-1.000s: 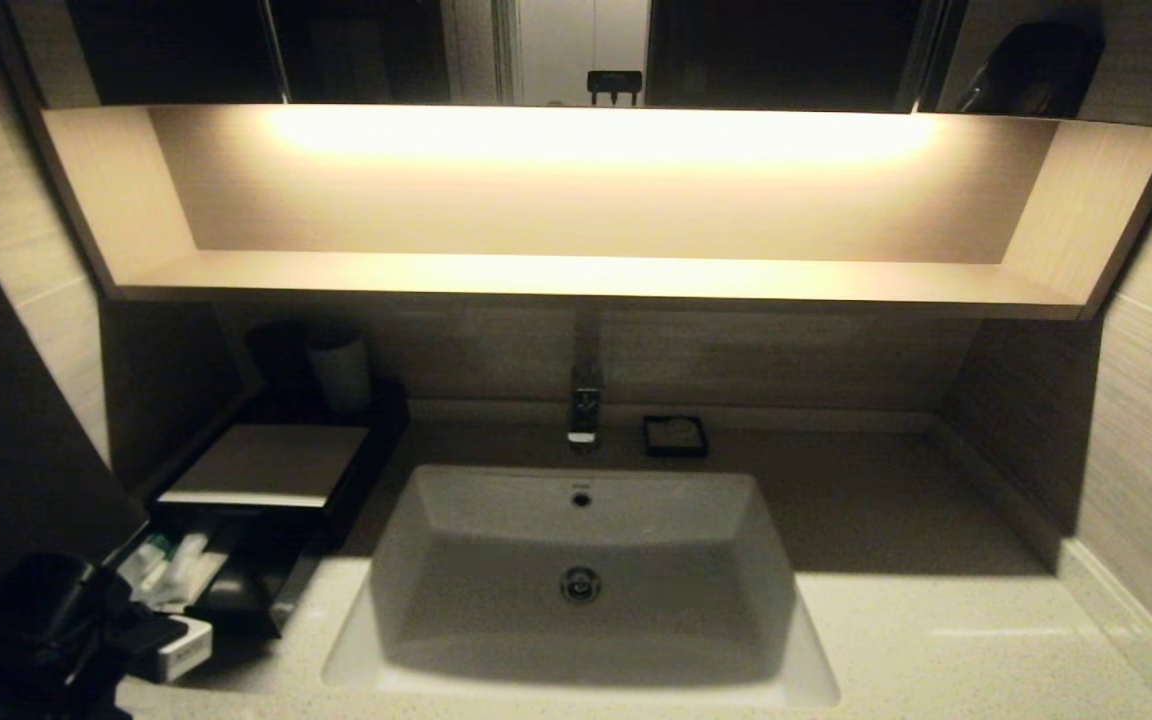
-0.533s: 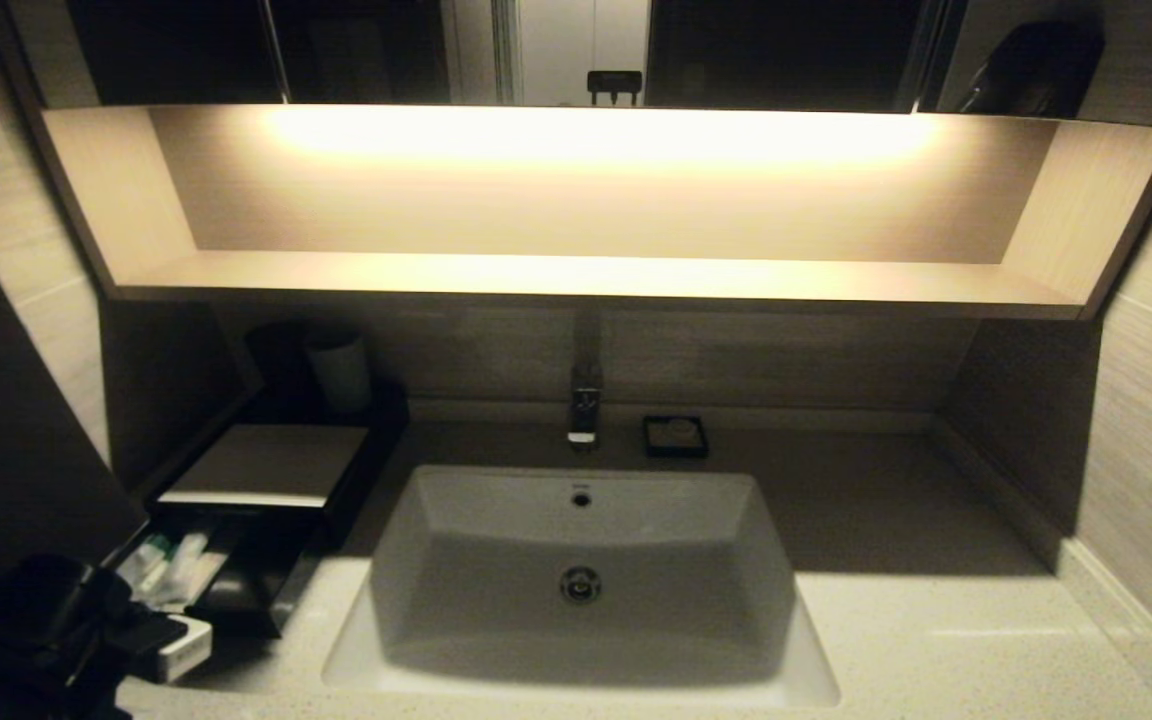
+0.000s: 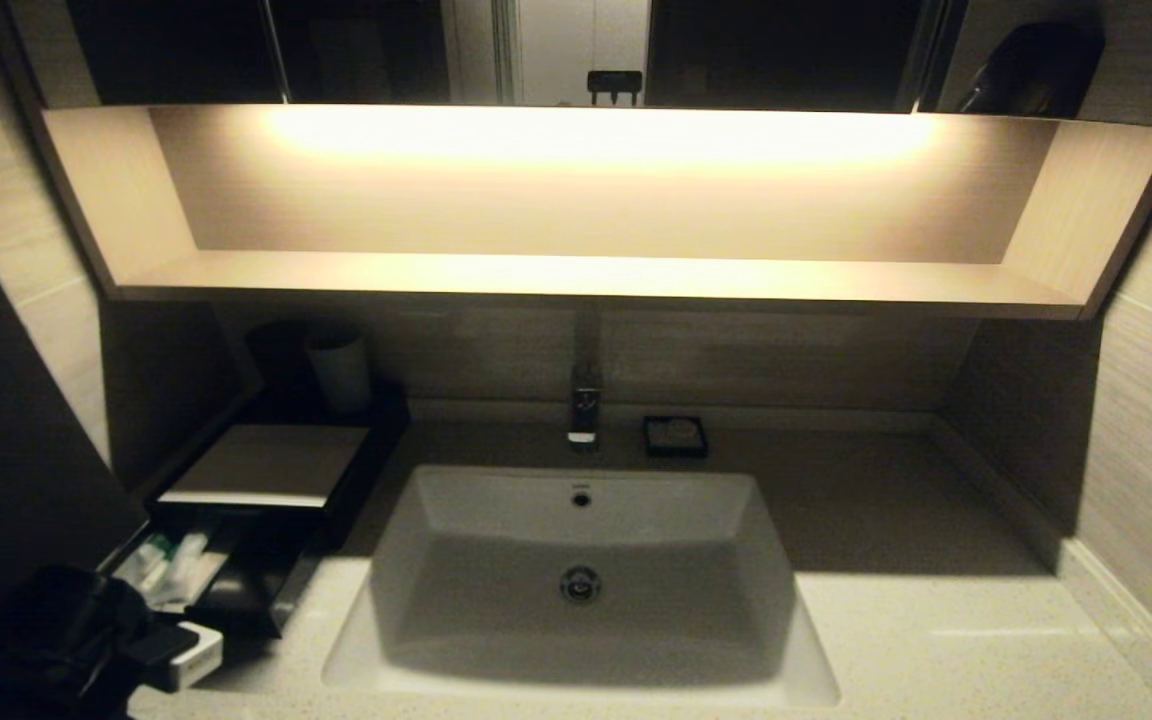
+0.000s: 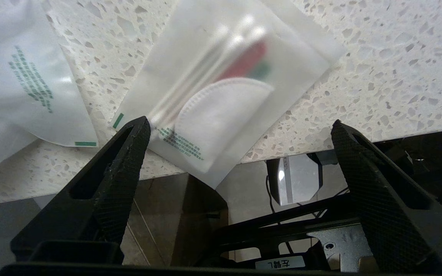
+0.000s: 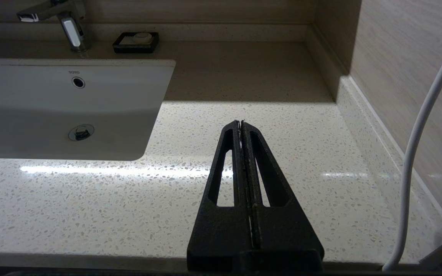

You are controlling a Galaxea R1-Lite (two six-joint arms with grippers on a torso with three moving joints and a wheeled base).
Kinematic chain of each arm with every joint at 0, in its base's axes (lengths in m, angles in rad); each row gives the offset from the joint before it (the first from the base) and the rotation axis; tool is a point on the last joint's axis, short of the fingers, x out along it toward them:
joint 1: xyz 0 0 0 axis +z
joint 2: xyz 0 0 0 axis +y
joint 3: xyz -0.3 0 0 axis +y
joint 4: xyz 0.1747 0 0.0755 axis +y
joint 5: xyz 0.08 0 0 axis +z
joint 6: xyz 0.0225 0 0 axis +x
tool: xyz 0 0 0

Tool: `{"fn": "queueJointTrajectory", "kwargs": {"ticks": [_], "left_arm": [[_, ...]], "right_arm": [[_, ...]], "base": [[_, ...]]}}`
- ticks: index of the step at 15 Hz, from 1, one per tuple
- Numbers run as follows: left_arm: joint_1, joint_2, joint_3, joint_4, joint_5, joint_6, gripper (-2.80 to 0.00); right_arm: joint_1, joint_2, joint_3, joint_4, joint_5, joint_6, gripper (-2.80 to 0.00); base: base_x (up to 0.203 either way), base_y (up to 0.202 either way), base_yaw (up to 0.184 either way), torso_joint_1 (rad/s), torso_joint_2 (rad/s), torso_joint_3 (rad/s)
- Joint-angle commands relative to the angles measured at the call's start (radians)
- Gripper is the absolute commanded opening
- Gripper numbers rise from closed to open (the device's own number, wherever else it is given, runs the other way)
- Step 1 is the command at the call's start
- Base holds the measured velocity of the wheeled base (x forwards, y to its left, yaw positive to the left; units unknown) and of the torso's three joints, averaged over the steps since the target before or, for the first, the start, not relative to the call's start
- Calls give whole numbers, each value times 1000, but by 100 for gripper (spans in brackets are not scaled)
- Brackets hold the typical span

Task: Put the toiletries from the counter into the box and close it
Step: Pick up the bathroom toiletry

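The box (image 3: 266, 465) stands at the left of the counter (image 3: 936, 640), its black drawer (image 3: 236, 590) slid out with several small toiletries (image 3: 171, 565) inside. My left arm (image 3: 66, 640) hangs low at the front left corner. In the left wrist view my left gripper (image 4: 240, 130) is open and empty at the counter's front edge. A clear sachet of cotton swabs and a round pad (image 4: 221, 96) lies just beyond the fingertips and overhangs that edge. A second sachet with green print (image 4: 33, 84) lies beside it. My right gripper (image 5: 241, 122) is shut and empty, parked over the counter to the right of the basin.
A white basin (image 3: 581, 480) is sunk in the middle, with a tap (image 3: 584, 410) and a small black dish (image 3: 674, 436) behind it. A pale cup (image 3: 339, 370) stands behind the box. The lit shelf (image 3: 576, 275) overhangs. A white cable (image 5: 420, 126) runs along the right wall.
My left arm has shifted slightly right and lower at the counter's front left corner. The box, drawer and right arm have not moved.
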Motion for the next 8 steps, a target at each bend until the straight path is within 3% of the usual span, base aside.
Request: {"fn": "queueJointTrajectory", "kwargs": {"ticks": [1, 8], "left_arm": [[0, 7, 3, 1, 0, 2, 0], [0, 15, 1, -4, -2, 1, 0]], "right_arm": [[0, 0, 0, 0, 0, 0, -280], [0, 0, 0, 0, 0, 0, -280]], "base": [[0, 0, 0, 0, 0, 0], [0, 0, 0, 0, 0, 0]]}}
